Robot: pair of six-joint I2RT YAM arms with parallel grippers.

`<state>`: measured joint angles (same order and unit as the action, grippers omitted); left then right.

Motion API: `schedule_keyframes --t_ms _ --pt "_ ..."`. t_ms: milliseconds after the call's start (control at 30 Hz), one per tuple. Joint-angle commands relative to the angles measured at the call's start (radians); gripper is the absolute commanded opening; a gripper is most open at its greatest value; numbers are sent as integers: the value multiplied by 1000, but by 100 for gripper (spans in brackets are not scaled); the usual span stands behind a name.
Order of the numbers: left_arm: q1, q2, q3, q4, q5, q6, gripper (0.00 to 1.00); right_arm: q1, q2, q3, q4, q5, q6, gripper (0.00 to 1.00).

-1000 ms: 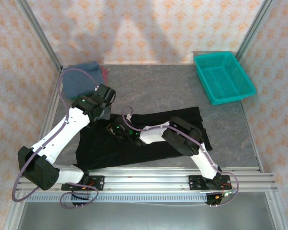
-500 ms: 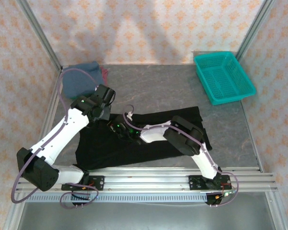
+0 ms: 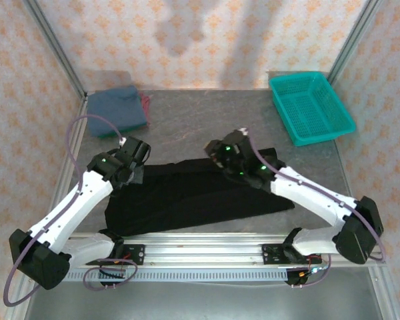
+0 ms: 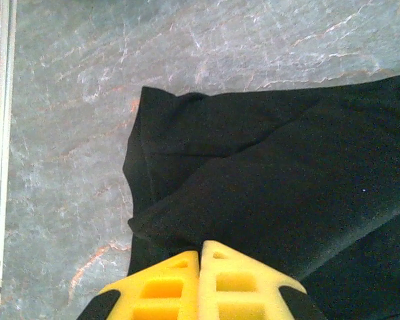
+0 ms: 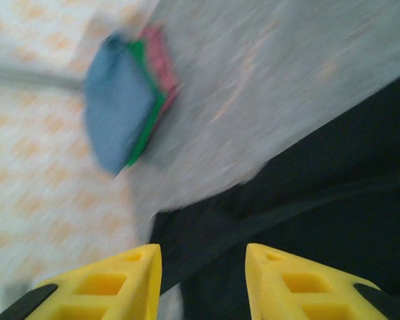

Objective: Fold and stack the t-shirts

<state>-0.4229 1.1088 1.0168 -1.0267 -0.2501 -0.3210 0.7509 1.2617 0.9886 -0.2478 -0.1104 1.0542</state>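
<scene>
Your black t-shirt [image 3: 200,197] lies as a long folded band on the near middle of the table [image 3: 207,120], and the arms hide its left end and part of its right half. The left gripper [image 4: 201,248] has its jaws pressed together at the left fold; you cannot tell whether cloth is caught. The right gripper [image 5: 201,252], blurred, hangs spread over the shirt. The folded shirts [image 3: 117,110] are stacked far left, and the teal basket [image 3: 311,107] sits far right.

Blurred, right end effector [image 5: 201,252] spread over black t-shirt [image 5: 307,200], folded stack [image 5: 123,107] beyond
</scene>
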Motion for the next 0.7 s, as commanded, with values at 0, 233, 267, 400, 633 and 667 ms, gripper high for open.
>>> schedule_keyframes --t_ms 0,233,267,400,633,667 --pt "2 7 -30 -14 -19 -65 0 -122 -40 -49 -187 -5 -112 40" --pt "-17 67 -68 -33 -93 -132 0 -353 24 -99 -173 -93 -213 41" --pt "-20 78 -67 -40 -106 -141 0 -373 46 -98 -164 -103 -229 41" --pt "-66 137 -68 -62 -156 -181 0 -431 156 -78 -118 -162 -260 39" --pt "-124 285 -43 -128 -256 -273 0 -467 298 -34 -96 -184 -274 37" --pt "-130 308 -41 -132 -259 -277 0 -469 306 -36 -92 -183 -277 37"
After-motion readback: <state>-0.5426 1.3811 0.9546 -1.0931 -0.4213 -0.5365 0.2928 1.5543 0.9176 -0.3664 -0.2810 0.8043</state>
